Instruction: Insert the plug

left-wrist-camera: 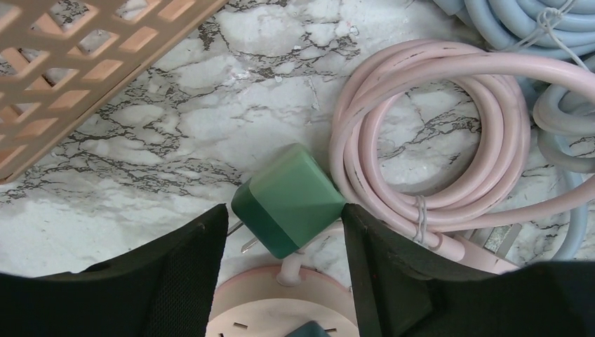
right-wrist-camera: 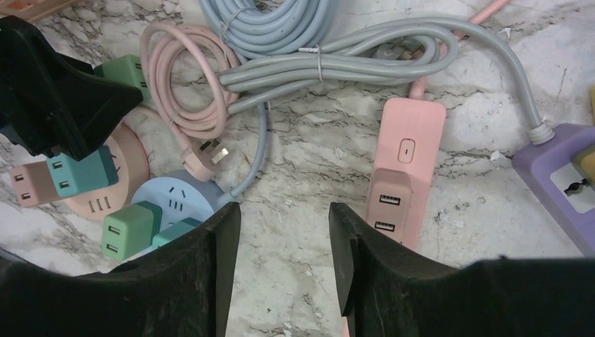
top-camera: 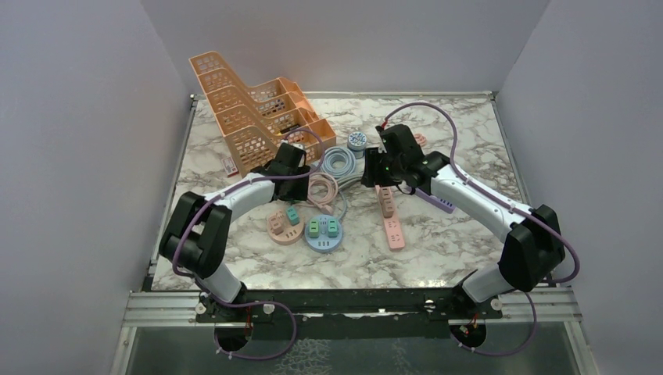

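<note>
Left gripper (left-wrist-camera: pixel 284 232) spread, straddling green cube plug adapter (left-wrist-camera: pixel 288 200) lying beside round pink socket hub (left-wrist-camera: pixel 281 309). Right gripper (right-wrist-camera: pixel 284 232) spread, empty. I judged: close squarely on flat faces, prongs down.

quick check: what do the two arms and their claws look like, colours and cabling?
Both arms match: white link shells with black joint housings, left arm, right arm. A purple cable loops loosely along each arm. A small green light shows at the right wrist. The left claw and right claw have wide matte black fingers.
</note>
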`<state>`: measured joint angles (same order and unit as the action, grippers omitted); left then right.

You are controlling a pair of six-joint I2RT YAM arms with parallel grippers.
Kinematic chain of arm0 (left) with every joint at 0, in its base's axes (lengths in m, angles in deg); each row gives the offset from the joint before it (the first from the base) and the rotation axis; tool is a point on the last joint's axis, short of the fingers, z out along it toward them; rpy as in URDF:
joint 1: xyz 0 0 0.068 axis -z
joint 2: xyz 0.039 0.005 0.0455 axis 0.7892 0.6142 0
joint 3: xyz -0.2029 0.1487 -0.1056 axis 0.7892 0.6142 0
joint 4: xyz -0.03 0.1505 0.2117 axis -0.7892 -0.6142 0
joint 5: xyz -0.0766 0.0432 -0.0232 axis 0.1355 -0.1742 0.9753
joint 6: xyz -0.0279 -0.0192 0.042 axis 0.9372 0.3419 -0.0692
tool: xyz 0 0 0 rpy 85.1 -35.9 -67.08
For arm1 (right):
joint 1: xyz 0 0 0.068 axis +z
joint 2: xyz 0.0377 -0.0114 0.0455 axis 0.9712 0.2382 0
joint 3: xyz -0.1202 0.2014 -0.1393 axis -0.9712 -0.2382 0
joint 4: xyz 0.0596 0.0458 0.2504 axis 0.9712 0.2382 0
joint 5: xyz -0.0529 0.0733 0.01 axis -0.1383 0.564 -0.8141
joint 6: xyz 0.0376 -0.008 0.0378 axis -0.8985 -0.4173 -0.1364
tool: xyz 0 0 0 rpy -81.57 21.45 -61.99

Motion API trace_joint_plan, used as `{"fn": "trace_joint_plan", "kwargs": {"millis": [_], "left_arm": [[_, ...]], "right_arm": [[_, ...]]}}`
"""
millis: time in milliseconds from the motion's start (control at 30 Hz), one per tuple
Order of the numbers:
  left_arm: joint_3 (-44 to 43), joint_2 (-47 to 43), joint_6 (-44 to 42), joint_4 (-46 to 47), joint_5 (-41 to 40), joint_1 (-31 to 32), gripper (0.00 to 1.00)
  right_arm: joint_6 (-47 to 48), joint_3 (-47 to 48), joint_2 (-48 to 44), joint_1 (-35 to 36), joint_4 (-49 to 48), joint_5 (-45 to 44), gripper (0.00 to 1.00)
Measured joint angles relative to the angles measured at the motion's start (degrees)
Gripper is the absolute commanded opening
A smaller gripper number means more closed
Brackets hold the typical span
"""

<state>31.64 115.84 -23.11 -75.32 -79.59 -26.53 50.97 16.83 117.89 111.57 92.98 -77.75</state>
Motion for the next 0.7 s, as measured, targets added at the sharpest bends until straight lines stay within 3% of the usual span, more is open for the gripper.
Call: {"fn": "trace_joint_plan", "kwargs": {"millis": [300,700], "left_arm": [[0.0,3.6,0.4,-0.5,-0.1,0.0,0.66],[-0.7,3.9,-3.7,-0.3,-0.5,0.0,0.48]], "right_arm": [[-0.7,-0.8,-0.1,0.0,0.0,0.0,0.48],[-0.8,-0.8,-0.3,0.0,0.0,0.0,0.48]]}}
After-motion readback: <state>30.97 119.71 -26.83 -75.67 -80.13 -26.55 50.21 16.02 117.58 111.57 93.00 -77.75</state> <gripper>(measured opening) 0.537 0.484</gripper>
